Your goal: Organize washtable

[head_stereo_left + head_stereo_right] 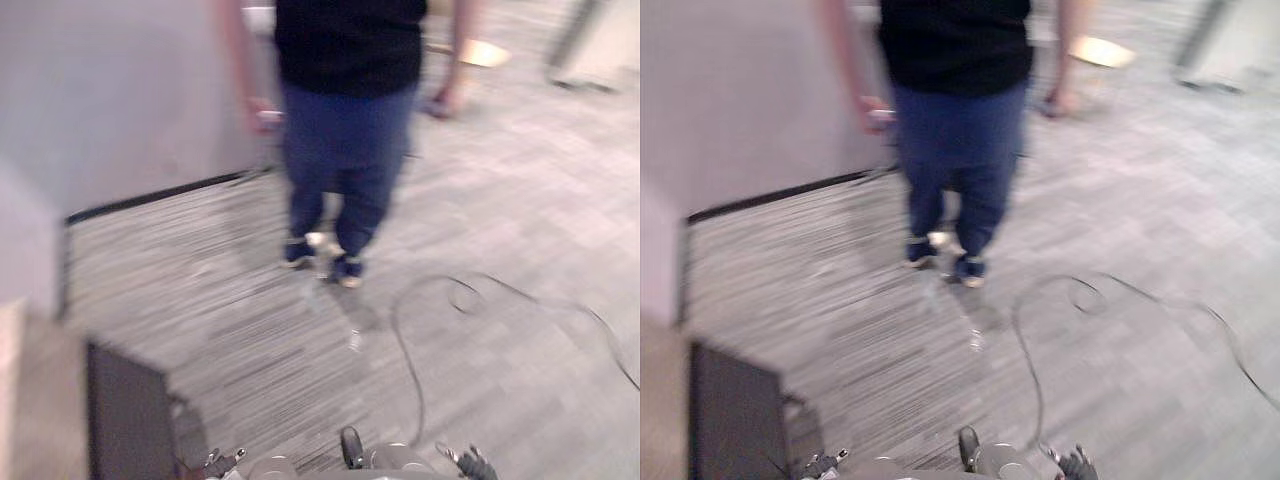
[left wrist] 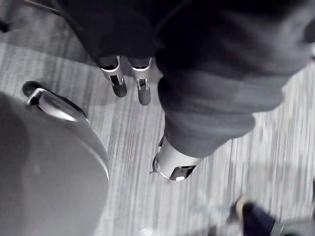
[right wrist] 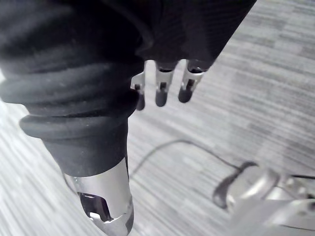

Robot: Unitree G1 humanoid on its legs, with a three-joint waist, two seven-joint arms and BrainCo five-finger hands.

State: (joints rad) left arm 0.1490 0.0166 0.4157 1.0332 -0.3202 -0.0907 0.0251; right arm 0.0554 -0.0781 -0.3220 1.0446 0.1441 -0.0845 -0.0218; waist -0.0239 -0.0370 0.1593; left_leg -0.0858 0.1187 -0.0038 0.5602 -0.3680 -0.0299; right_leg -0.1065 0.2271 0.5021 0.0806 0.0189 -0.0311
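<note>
Hanging loose over carpet (image 1: 500,220) are left hand (image 2: 143,91) and right hand (image 3: 161,93).

Grey streaked carpet (image 1: 520,220), navy trousers (image 1: 345,150)

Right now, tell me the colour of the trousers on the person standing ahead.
Dark blue trousers; the left eye view shows them best.

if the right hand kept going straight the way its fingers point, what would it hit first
Probably the grey carpet floor: the right hand hangs with straight fingers aimed at it, holding nothing, and nothing lies between as far as its wrist view shows.
</note>
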